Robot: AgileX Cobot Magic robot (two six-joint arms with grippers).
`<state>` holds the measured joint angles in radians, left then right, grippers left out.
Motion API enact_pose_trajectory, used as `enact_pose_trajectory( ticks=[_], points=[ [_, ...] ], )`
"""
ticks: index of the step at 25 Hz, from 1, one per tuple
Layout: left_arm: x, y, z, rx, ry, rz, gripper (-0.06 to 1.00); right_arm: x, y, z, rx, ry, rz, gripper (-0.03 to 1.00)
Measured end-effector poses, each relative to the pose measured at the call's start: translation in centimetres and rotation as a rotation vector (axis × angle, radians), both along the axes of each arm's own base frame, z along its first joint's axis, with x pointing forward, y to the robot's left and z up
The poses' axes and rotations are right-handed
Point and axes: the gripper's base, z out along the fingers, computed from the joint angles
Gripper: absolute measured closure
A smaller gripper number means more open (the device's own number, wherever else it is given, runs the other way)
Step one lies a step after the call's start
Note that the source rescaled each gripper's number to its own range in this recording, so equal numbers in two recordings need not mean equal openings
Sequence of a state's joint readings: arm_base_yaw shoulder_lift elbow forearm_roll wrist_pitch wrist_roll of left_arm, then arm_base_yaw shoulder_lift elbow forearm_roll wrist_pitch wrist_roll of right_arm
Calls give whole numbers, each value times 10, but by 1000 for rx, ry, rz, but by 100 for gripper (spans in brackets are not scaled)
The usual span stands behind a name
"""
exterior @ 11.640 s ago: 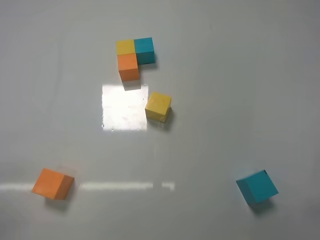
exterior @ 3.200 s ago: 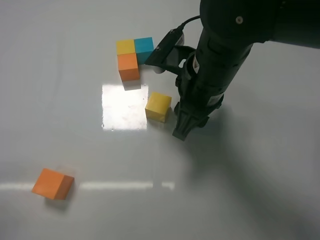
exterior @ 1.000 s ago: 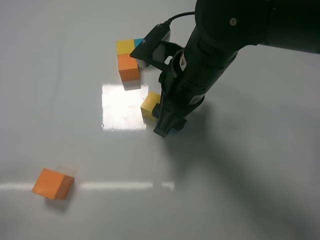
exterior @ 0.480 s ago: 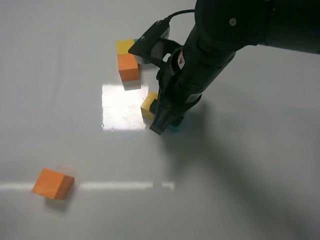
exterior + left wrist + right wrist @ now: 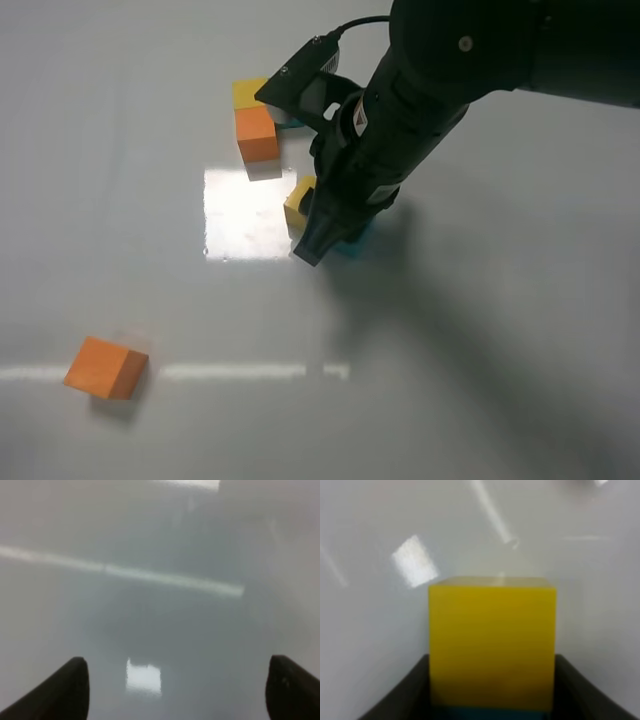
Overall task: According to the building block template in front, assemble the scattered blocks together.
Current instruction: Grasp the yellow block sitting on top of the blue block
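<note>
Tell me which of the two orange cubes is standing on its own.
The lone orange cube at the lower left of the high view, touching nothing. The other orange cube, farther back, sits flush against a yellow cube.

Yellow block [image 5: 491, 640] touches teal [image 5: 490, 715] — orange [image 5: 105, 368] apart.

arm [image 5: 450, 90]: black, bulky | cable [image 5: 362, 21]: thin, black | sticker [image 5: 357, 118]: small, white

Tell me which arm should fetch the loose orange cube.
Likely left: the orange cube lies on its side and the left end effector hangs open; the right end effector straddles the yellow cube.
</note>
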<state>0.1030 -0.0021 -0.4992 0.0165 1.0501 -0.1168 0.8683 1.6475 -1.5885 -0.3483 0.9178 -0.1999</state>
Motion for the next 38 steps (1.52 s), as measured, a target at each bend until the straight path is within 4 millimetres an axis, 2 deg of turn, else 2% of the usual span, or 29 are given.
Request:
enact_pose_trajectory(
  ticks=[8,15,23,38],
  points=[
    [0,0,0,1,0,0,23,0,0,0,-16,-8,19,74],
    [0,0,0,2,0,-1,23,-12,11,0,-223,-125,233,75],
    [0,0,0,1,0,0,23,-15,14,2,-348,-212,337,75],
    [0,0,0,3,1,-1,23,-14,17,-3,-363,-198,360,75]
  ],
)
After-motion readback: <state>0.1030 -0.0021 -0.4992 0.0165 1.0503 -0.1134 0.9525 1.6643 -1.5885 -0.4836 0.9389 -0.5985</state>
